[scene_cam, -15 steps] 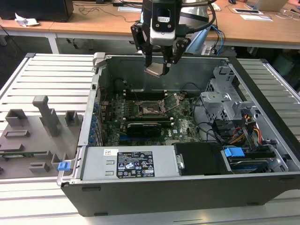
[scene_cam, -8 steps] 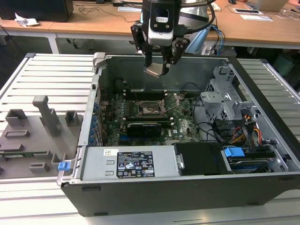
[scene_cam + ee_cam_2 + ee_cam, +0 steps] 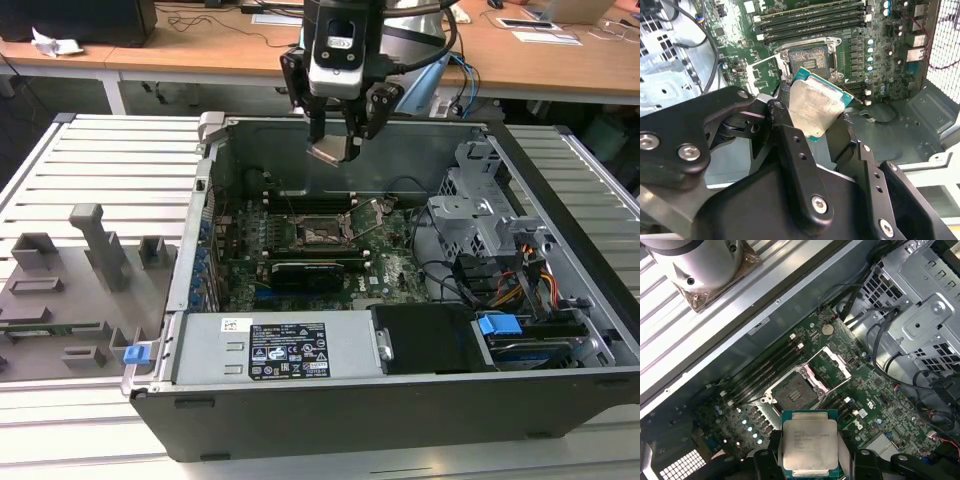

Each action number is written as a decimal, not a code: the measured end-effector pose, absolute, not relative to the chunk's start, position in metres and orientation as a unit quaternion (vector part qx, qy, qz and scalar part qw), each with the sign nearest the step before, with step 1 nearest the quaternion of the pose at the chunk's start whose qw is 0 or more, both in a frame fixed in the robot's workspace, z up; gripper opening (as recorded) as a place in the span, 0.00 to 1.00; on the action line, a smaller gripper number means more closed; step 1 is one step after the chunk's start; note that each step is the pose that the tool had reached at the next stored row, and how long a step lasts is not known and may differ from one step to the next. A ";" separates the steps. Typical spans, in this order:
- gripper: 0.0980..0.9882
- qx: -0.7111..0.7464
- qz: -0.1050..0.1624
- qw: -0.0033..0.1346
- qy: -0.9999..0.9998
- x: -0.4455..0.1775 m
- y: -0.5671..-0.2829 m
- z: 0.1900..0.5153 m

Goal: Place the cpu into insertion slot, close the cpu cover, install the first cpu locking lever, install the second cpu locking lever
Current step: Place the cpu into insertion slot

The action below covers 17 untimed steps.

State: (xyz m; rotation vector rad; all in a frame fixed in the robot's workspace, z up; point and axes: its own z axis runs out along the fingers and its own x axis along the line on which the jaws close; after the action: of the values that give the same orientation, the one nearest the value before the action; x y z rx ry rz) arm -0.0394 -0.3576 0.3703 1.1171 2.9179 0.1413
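Holding the cpu (image 3: 809,446) well above the insertion slot (image 3: 794,390) | we pinch its edges in the gripper (image 3: 337,145), sparing its contacts | cpu cover (image 3: 837,360) open for entry

The cpu (image 3: 809,447), a silvery square with a green edge, hangs tilted in the jaws, well apart from the insertion slot (image 3: 794,391). The slot lies bare, its dark pin field exposed. The cpu cover (image 3: 832,367) stands swung open beside it.

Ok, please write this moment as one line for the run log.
tool: shut on cpu | cpu: in air above case | insertion slot: empty | cpu cover: open
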 end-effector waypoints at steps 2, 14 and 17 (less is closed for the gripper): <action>0.49 0.385 0.045 0.008 0.922 -0.039 -0.358 0.370; 0.49 0.462 0.044 0.012 0.886 -0.040 -0.358 0.368; 0.49 0.491 0.044 0.014 0.870 -0.040 -0.358 0.367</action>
State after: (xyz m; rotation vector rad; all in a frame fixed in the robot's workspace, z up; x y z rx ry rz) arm -0.0395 -0.3576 0.3673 1.5295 2.7097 0.1359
